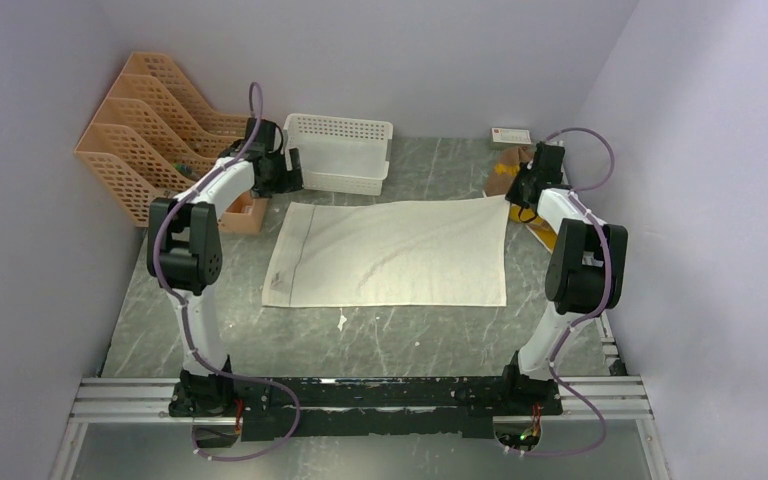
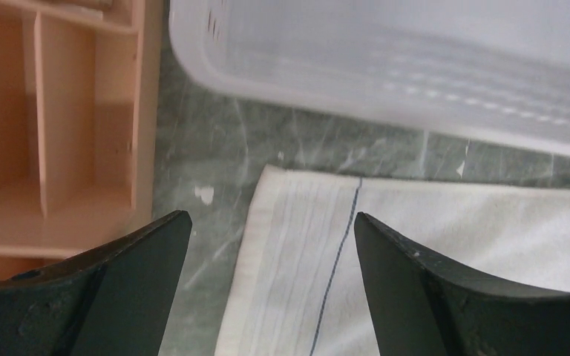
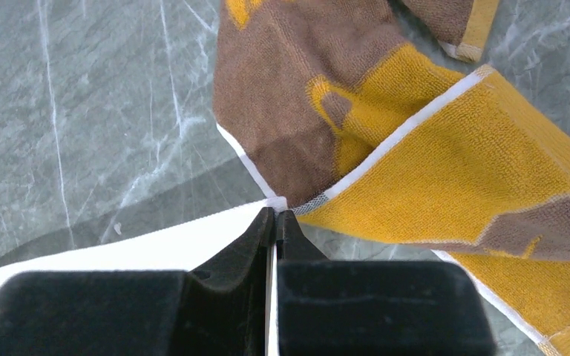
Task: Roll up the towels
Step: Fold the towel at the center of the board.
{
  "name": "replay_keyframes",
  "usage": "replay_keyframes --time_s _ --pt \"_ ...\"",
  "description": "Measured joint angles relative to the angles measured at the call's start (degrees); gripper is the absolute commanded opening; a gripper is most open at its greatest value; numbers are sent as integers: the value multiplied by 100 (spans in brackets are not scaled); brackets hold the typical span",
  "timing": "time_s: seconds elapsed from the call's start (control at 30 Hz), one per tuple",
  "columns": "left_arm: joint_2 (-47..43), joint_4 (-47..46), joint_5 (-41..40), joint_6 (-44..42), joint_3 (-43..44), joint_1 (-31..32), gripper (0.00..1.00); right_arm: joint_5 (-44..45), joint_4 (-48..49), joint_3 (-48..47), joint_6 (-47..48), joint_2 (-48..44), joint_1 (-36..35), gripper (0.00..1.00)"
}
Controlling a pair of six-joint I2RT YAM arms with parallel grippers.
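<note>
- Cream-white towel (image 1: 390, 252) lies spread flat in the middle of the grey marbled tabletop (image 1: 410, 340), long side running left to right. It is unrolled, with a thin blue stripe near its left edge.
- Orange file rack (image 1: 145, 130) stands at the far left against the wall.
- White lattice basket (image 1: 340, 150) sits just beyond the towel's far edge, close to it but apart.
- Brown-and-mustard towel (image 3: 289, 111) lies rumpled on the tabletop at the far right. It is right by the cream-white towel's far-right corner, and in the wrist view the two corners meet.
- Small orange compartment tray (image 2: 67, 111) sits left of the cream-white towel's far-left corner, under the left arm.
- Left hand (image 2: 271, 216) hangs over that far-left corner with its fingers spread wide and nothing between them.
- Right hand (image 3: 274, 222) is at the far-right corner with its fingers pressed together. The tips are on the white hem and possibly nip it, but the view is too tight to be sure.
- Small white box (image 1: 512, 134) lies at the far right by the wall.
</note>
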State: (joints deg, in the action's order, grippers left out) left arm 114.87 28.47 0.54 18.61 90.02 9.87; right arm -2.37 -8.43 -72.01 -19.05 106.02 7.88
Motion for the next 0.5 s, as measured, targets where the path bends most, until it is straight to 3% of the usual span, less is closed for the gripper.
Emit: replay_keyframes --time_s 0.27,0.5 --pt "857 -76 -190 -262 868 11 78 -136 -31 -101 9 149 68 0" --pt "911 -201 -205 -387 629 35 66 -227 -50 -101 24 149 85 0"
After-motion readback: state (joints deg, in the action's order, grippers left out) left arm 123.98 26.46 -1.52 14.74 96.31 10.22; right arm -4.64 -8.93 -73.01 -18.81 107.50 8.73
